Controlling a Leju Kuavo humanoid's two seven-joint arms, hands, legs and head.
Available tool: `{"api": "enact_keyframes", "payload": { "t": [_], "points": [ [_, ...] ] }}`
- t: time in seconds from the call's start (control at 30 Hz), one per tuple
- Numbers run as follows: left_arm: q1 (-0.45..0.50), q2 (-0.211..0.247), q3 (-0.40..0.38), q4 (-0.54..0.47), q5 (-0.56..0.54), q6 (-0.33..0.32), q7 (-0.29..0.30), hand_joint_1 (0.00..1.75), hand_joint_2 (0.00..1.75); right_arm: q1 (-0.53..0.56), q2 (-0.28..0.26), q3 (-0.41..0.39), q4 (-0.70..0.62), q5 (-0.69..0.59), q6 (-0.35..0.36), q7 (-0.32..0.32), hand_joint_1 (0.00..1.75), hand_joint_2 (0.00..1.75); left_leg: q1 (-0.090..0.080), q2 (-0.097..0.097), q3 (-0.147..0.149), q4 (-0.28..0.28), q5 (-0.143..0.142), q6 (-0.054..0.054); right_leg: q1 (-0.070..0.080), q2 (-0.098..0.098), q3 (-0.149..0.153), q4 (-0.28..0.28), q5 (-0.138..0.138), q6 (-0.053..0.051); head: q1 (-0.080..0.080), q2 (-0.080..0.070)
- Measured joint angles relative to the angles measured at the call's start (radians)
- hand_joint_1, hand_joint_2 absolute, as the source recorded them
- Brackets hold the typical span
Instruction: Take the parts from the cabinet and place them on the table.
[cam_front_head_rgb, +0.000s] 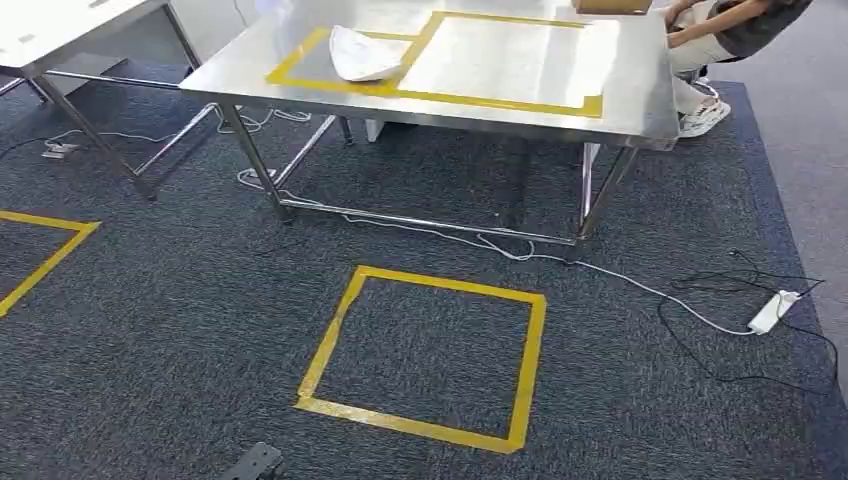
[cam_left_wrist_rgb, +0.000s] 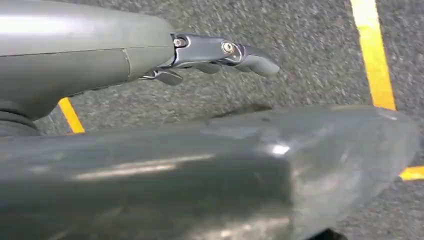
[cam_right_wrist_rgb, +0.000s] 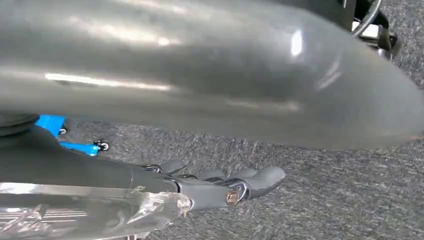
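A white bagged part (cam_front_head_rgb: 362, 52) lies on the steel table (cam_front_head_rgb: 520, 112), inside the smaller yellow-taped box at its left side. My left hand (cam_left_wrist_rgb: 210, 55) hangs over the carpet with its fingers stretched out and nothing in it. My right hand (cam_right_wrist_rgb: 220, 185) also hangs over the carpet, its fingers reaching forward and bare floor showing between them and the thumb. Crinkled clear plastic (cam_right_wrist_rgb: 100, 212) lies along the near side of that hand. The hand does not hold it.
A yellow-taped square (cam_front_head_rgb: 430, 355) marks the carpet in front of the table. Cables and a white power strip (cam_front_head_rgb: 772, 312) lie to the right. A second steel table (cam_front_head_rgb: 60, 40) stands at the left. A person (cam_front_head_rgb: 735, 30) sits at the table's far right corner.
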Motion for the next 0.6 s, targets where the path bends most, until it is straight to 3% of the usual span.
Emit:
{"api": "enact_keyframes", "payload": {
  "t": [0.03, 0.07, 0.1, 0.13, 0.17, 0.2, 0.23, 0.27, 0.3, 0.33, 0.37, 0.4, 0.43, 0.47, 0.6],
  "points": [
    [-0.001, 0.001, 0.003, 0.0, 0.0, -0.003, 0.003, 0.0, 0.0, -0.001, -0.003, 0.0, 0.001, 0.005, 0.008, -0.006, 0.0, 0.0, 0.011, 0.004, 0.002, -0.013, 0.011, 0.004, 0.001, 0.001, -0.009, 0.007, -0.005, 0.003, 0.0, 0.0],
    [-0.003, 0.003, 0.005, -0.001, -0.001, -0.007, 0.003, 0.0, 0.0, -0.002, -0.003, 0.0, 0.004, 0.006, 0.016, -0.009, 0.0, 0.0, 0.011, 0.008, 0.0, -0.014, 0.013, 0.007, 0.002, 0.0, -0.02, 0.036, -0.032, 0.008, 0.006, 0.0],
    [-0.004, 0.005, 0.005, -0.001, -0.003, -0.011, 0.002, 0.0, 0.0, -0.003, -0.003, 0.0, 0.01, 0.006, 0.019, -0.011, 0.0, 0.0, 0.012, 0.011, -0.003, -0.014, 0.014, 0.009, 0.0, 0.001, -0.046, 0.093, -0.071, 0.014, 0.012, 0.0],
    [-0.003, 0.006, 0.005, -0.001, -0.009, -0.016, -0.002, 0.0, 0.0, -0.005, -0.003, 0.0, 0.015, 0.006, 0.021, -0.012, 0.0, 0.0, 0.012, 0.016, -0.006, -0.014, 0.015, 0.01, -0.004, 0.001, -0.087, 0.19, -0.121, 0.019, 0.012, 0.0],
    [-0.002, 0.008, 0.005, -0.001, -0.011, -0.017, -0.008, 0.0, 0.0, -0.006, -0.003, 0.0, 0.019, 0.006, 0.022, -0.012, 0.0, 0.0, 0.012, 0.023, -0.009, -0.014, 0.015, 0.009, -0.006, 0.001, -0.121, 0.269, -0.154, 0.023, 0.012, 0.0],
    [-0.001, 0.01, 0.005, -0.001, -0.014, -0.017, -0.016, 0.0, 0.0, -0.007, -0.004, -0.002, 0.025, 0.006, 0.021, -0.012, 0.0, 0.0, 0.012, 0.029, -0.01, -0.014, 0.016, 0.008, -0.009, 0.0, -0.143, 0.322, -0.17, 0.027, 0.013, 0.0],
    [-0.001, 0.011, 0.005, -0.001, -0.019, -0.016, -0.021, 0.0, 0.0, -0.007, -0.004, -0.003, 0.029, 0.007, 0.018, -0.011, 0.0, 0.0, 0.013, 0.036, -0.011, -0.014, 0.017, 0.006, -0.011, 0.0, -0.14, 0.321, -0.159, 0.029, 0.011, 0.0],
    [-0.001, 0.013, 0.005, -0.001, -0.019, -0.015, -0.025, 0.0, 0.0, -0.008, -0.005, -0.006, 0.032, 0.007, 0.016, -0.011, 0.0, 0.0, 0.015, 0.043, -0.011, -0.013, 0.017, 0.004, -0.013, -0.002, -0.114, 0.276, -0.129, 0.032, 0.012, 0.0],
    [-0.001, 0.014, 0.005, -0.001, -0.019, -0.014, -0.029, 0.0, 0.0, -0.008, -0.005, -0.008, 0.035, 0.007, 0.015, -0.011, 0.0, 0.0, 0.018, 0.051, -0.01, -0.012, 0.017, -0.001, -0.016, -0.009, -0.066, 0.187, -0.084, 0.034, 0.011, 0.0],
    [-0.002, 0.015, 0.005, -0.001, -0.02, -0.014, -0.031, 0.0, 0.0, -0.01, -0.005, -0.008, 0.036, 0.007, 0.015, -0.011, 0.0, 0.0, 0.021, 0.059, -0.009, -0.007, 0.014, -0.008, -0.019, -0.034, -0.005, 0.077, -0.039, 0.039, 0.013, 0.0],
    [-0.001, 0.02, 0.005, -0.001, -0.021, -0.013, -0.032, 0.0, 0.0, -0.015, -0.004, -0.009, 0.041, 0.008, 0.013, -0.011, 0.0, 0.0, 0.016, 0.067, -0.009, 0.0, 0.011, -0.019, -0.016, -0.081, 0.025, 0.013, -0.043, 0.044, 0.014, 0.0],
    [-0.001, 0.027, 0.005, -0.001, -0.024, -0.012, -0.033, 0.0, 0.0, -0.019, -0.003, -0.01, 0.047, 0.008, 0.013, -0.01, 0.0, 0.0, 0.013, 0.071, -0.011, 0.005, 0.007, -0.025, -0.016, -0.065, 0.022, 0.014, -0.037, 0.022, 0.016, 0.0],
    [-0.001, 0.027, 0.005, -0.001, -0.028, -0.009, -0.034, 0.0, 0.0, -0.022, -0.003, -0.012, 0.048, 0.011, 0.01, -0.01, 0.0, 0.0, 0.012, 0.076, -0.01, 0.005, 0.009, -0.031, -0.014, -0.05, 0.016, 0.018, -0.038, 0.006, 0.009, 0.0],
    [-0.002, 0.027, 0.005, -0.001, -0.03, -0.007, -0.035, 0.0, 0.0, -0.022, -0.003, -0.016, 0.05, 0.015, 0.008, -0.012, 0.0, 0.0, 0.014, 0.084, -0.009, 0.004, 0.011, -0.034, -0.011, -0.044, 0.008, 0.023, -0.039, -0.001, 0.01, 0.0],
    [-0.002, 0.027, 0.005, -0.001, -0.031, -0.007, -0.035, 0.0, 0.0, -0.022, -0.003, -0.018, 0.05, 0.017, 0.008, -0.014, 0.0, 0.0, 0.015, 0.088, -0.008, 0.003, 0.012, -0.037, -0.009, -0.04, 0.006, 0.025, -0.039, -0.005, 0.01, 0.0]
  ]
}}
